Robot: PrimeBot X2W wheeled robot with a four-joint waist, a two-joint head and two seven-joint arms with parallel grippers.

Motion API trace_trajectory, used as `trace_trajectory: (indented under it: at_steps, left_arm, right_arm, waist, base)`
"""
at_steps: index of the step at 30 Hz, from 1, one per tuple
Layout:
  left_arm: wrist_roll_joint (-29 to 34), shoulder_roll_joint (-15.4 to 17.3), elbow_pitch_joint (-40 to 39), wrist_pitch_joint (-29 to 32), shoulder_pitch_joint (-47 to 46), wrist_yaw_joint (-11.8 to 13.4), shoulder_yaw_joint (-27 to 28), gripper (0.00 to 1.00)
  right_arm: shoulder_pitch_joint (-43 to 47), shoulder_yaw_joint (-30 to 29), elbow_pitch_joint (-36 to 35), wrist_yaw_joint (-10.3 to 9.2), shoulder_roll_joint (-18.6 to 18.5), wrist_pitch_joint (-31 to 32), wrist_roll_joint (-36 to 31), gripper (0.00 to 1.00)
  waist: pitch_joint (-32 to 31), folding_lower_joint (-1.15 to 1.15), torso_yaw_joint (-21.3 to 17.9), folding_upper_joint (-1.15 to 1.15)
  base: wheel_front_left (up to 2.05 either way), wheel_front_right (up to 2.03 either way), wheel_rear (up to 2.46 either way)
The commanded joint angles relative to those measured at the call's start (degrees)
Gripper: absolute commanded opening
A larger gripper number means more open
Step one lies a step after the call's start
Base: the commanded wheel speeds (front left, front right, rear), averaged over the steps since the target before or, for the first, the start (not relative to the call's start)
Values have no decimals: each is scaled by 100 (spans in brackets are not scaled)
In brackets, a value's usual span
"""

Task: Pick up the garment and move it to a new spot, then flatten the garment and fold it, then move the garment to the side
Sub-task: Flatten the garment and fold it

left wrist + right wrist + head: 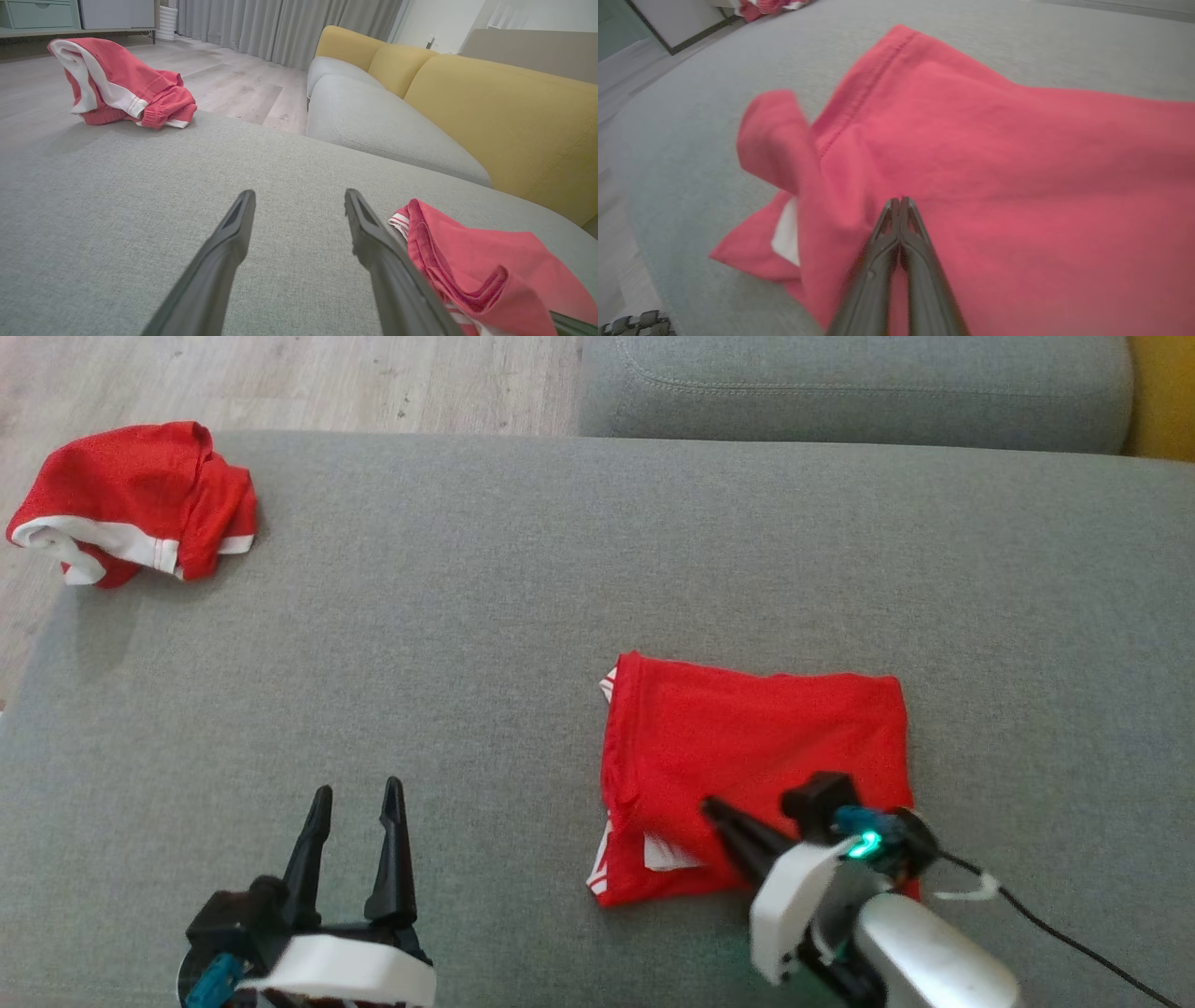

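Right gripper (901, 201) closed, tips on the folded garment (994, 154) just beneath; any pinch of cloth unclear. For the move aside, probably best: catch every layer, lift low, go slowly. Left gripper (359, 798) well aside, spread open.

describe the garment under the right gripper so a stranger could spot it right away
On the wide grey seat, look to the near right, under the right gripper. The folded garment lies there, a flat red rectangle with white trim at its left edge. Its neighbour, the crumpled garment, is a heap at the far left corner.
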Motion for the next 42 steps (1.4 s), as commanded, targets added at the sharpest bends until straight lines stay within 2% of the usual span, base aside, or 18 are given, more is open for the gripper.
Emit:
trace_trajectory:
  at_steps: [1,8,12,18,20,21,23,25,27,29,30,37,42]
  left_arm:
    - [-24,105,-168,-23,-184,43,218,100]
    - [-38,113,-186,-30,-181,72,226,100]
    - [-49,114,-179,-35,-204,70,227,100]
    - [-74,129,-135,-52,-185,78,250,100]
    - [-75,135,-118,-61,-174,77,254,100]
    - [-75,135,-118,-61,-174,77,254,100]
    - [-69,136,-93,-68,-170,86,254,100]
    - [-56,129,-67,-77,-167,98,245,100]
    - [-56,109,-38,-87,-159,96,231,100]
    - [-32,105,16,-99,-155,99,213,100]
    - [-27,100,49,-106,-150,106,215,100]
    - [7,34,326,-184,-74,64,240,100]
    - [47,-20,528,-236,45,-56,306,100]
  right_arm:
    - [-199,214,-189,21,69,-91,91,0]
    - [-465,1272,-42,21,116,-156,527,0]
    - [-648,1639,143,21,184,-333,695,0]
    - [-903,1606,267,21,235,-887,860,0]
    - [-945,1409,281,21,242,-1054,868,13]
    - [-945,1409,281,21,242,-1054,868,13]
    - [-947,1138,266,21,242,-1174,857,24]
    - [-907,791,244,21,228,-1255,785,42]
    - [-802,373,191,21,230,-1304,682,73]
    - [-646,-81,117,21,235,-1328,528,95]
    - [-554,-317,63,21,242,-1335,437,100]
    - [235,-1940,-495,21,388,-1347,-359,100]
    - [856,-2739,-1048,21,557,-1246,-867,100]
  waist:
    - [-1,0,-7,0]
    - [22,0,-84,0]
    - [36,0,-116,0]
    - [-49,0,-194,0]
    - [-113,0,-238,0]
    - [-113,0,-238,0]
    - [-185,0,-292,0]
    - [-266,0,-353,0]
    - [-348,0,-421,0]
    - [-428,0,-488,0]
    - [-455,0,-524,0]
    - [-623,0,-745,0]
    - [-725,0,-800,0]
  base:
    - [0,0,0]
    - [0,0,0]
    - [0,0,0]
    - [0,0,0]
    - [0,0,0]
    - [0,0,0]
    - [0,0,0]
    - [0,0,0]
    - [0,0,0]
    - [0,0,0]
    - [0,0,0]
    - [0,0,0]
    - [0,0,0]
